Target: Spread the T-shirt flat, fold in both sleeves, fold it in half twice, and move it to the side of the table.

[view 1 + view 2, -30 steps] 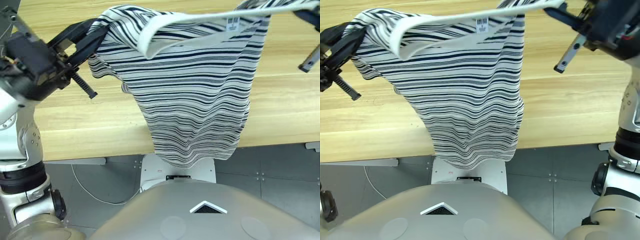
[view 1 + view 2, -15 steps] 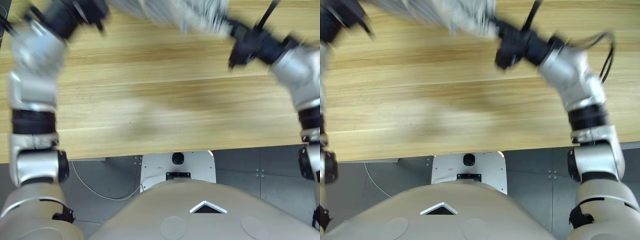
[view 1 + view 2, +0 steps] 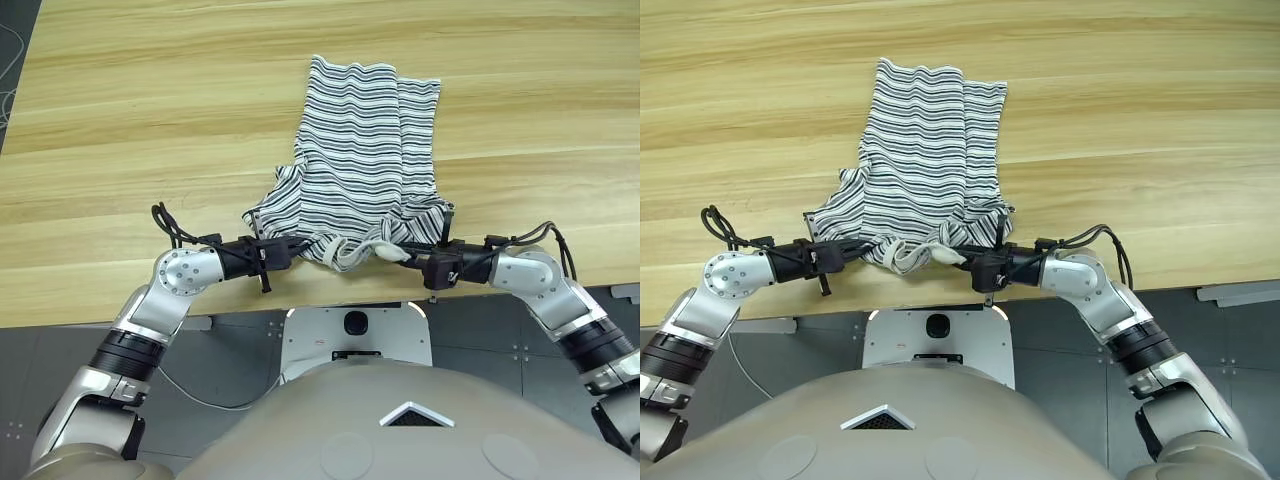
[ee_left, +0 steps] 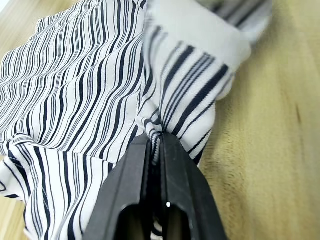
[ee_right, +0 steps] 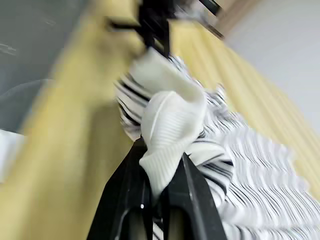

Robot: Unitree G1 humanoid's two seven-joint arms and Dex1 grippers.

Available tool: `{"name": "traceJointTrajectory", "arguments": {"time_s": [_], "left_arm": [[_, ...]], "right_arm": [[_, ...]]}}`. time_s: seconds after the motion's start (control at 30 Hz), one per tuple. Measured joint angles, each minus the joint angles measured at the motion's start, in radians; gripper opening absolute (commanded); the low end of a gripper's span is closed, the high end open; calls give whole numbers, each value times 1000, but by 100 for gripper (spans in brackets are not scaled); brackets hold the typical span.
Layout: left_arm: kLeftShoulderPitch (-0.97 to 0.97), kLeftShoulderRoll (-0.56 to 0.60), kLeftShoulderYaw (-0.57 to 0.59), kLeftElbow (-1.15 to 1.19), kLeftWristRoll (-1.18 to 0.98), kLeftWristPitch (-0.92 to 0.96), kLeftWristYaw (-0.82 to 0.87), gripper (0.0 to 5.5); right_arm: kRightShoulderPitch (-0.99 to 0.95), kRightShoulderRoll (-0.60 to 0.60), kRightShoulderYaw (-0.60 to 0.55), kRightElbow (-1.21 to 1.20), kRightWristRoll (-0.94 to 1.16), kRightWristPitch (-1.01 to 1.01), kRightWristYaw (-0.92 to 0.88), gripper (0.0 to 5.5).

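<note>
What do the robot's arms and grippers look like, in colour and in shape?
The left arm and the right arm are silver-grey shells with round joints and black bands near the elbows. Each wrist part is black, with thin black cables looping beside it. The left gripper and the right gripper are matte black, each with two narrow tapering fingers.

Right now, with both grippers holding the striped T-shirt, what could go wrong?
The black-and-white striped T-shirt lies bunched and narrow; if let go now, it may end up creased, not flat. Its white ribbed collar sits at the front edge of the wooden table, between the left gripper and the right gripper, so it might slide off.
</note>
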Motion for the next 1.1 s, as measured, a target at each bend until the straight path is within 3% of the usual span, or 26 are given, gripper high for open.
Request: {"name": "traceJointTrajectory", "arguments": {"time_s": [0.17,0.37,0.6,0.8,0.87,1.1], "left_arm": [[37,39,67,-45,34,54,31,10],[55,49,108,-67,63,90,50,10],[57,39,119,-69,75,97,68,10],[62,19,120,-88,61,95,63,10],[64,12,128,-108,46,91,61,10],[69,1,170,-151,-6,72,59,136]], "right_arm": [[-36,30,-61,42,-102,5,-85,15],[-36,-14,-65,70,-88,-35,18,15],[-40,-30,-65,99,141,-73,247,15],[-14,-27,-89,-36,422,89,393,15],[-6,-28,-94,-59,420,122,410,57],[16,-74,-76,-55,272,125,499,195]]}}
